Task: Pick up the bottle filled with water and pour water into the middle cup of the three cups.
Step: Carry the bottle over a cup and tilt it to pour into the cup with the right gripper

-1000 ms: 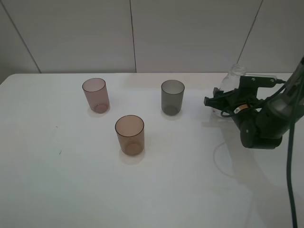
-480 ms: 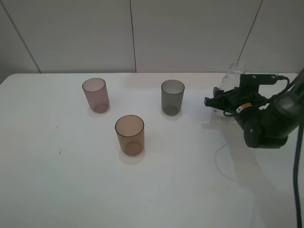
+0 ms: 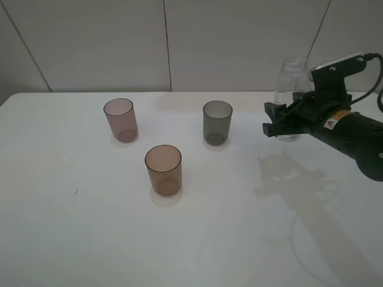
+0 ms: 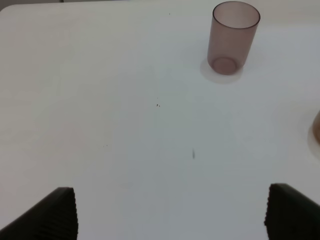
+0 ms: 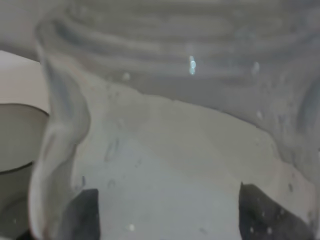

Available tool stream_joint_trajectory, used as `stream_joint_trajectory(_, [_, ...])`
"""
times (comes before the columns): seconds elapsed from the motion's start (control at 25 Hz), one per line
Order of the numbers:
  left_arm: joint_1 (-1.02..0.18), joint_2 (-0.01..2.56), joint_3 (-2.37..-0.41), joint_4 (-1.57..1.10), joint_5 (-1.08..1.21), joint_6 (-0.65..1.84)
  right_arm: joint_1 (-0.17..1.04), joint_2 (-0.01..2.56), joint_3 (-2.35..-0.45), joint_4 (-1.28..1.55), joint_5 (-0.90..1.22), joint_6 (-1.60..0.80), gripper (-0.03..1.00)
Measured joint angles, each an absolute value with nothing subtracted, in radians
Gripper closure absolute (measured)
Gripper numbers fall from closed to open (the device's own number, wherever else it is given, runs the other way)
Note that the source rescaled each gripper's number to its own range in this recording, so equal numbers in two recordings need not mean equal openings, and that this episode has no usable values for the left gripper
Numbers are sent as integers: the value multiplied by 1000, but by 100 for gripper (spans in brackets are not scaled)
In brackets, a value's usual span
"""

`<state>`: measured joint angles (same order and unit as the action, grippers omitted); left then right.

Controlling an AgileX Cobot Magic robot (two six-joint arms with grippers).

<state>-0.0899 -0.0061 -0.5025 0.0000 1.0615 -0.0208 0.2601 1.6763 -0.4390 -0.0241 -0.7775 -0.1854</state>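
White table (image 3: 90, 233), right claw (image 3: 276, 121) clamped on bottle (image 3: 290, 86)

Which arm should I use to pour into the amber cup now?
Right. The right jaws are shut on the bottle, held upright off the table. The left jaws stand open and empty near the pink cup.
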Motion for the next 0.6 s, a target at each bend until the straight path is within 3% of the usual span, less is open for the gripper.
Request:
stream_joint_trajectory(0.24, [-90,-6,-503,0,1062,-21,362,1553,-429,-32,-553,-286,97])
stream_joint_trajectory(0.6, [-90,-6,-503,0,1062,-21,559,1546,-429,141,-458,-511,97])
